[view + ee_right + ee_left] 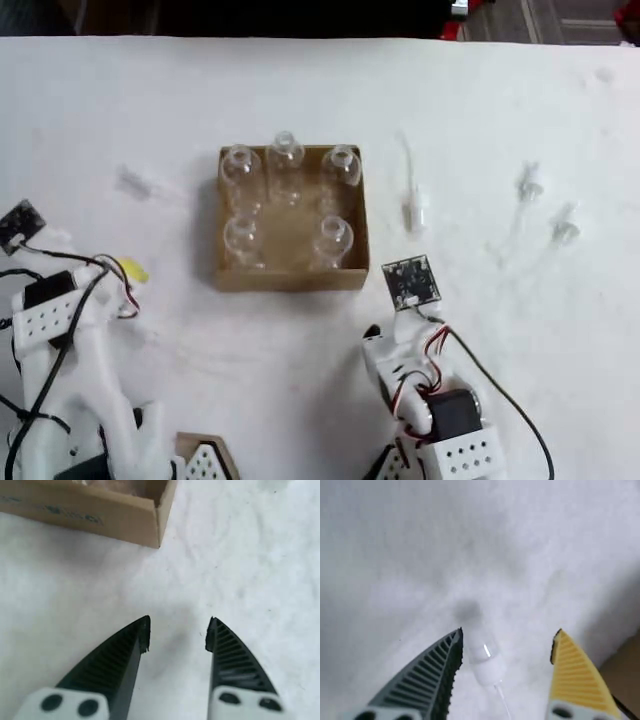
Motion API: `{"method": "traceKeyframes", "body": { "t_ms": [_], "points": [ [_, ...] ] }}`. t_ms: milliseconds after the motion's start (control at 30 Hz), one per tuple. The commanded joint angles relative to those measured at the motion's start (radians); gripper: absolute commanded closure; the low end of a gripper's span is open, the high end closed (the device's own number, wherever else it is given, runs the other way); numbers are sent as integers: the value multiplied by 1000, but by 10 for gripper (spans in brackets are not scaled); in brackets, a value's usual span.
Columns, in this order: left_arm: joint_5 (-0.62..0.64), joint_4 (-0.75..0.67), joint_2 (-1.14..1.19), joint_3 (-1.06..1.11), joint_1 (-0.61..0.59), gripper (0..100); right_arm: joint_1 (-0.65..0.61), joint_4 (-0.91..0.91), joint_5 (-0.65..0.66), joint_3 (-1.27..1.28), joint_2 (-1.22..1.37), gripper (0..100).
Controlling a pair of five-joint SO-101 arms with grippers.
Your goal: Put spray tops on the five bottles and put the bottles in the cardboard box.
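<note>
Spray top (485,655) lies on the cloth between the left gripper's (508,631) spread fingers, long axis along them, tube toward the wrist. Right gripper (178,630) hangs open and empty near the box (125,517).

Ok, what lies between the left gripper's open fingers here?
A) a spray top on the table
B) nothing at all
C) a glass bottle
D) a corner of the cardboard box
A: the left wrist view shows a spray top lying on the table between the spread fingers of the left gripper.
</note>
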Motion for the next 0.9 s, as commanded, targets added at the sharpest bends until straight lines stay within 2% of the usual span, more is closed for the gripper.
{"method": "traceKeyframes", "body": {
  "t_ms": [0,200,367,467,667,867],
  "points": [
    [-38,9,111,-25,-8,715,13,7,5,9,-5,836],
    [-40,123,400,-207,-25,727,15,7,5,9,-5,836],
    [-35,98,570,-282,-19,745,15,7,5,9,-5,836],
    [-35,133,611,-341,-21,802,15,7,5,9,-5,836],
    [-40,133,625,-388,-18,985,15,7,5,9,-5,836],
    [-40,133,622,-393,-19,979,16,7,5,9,-5,836]
  ]
}}
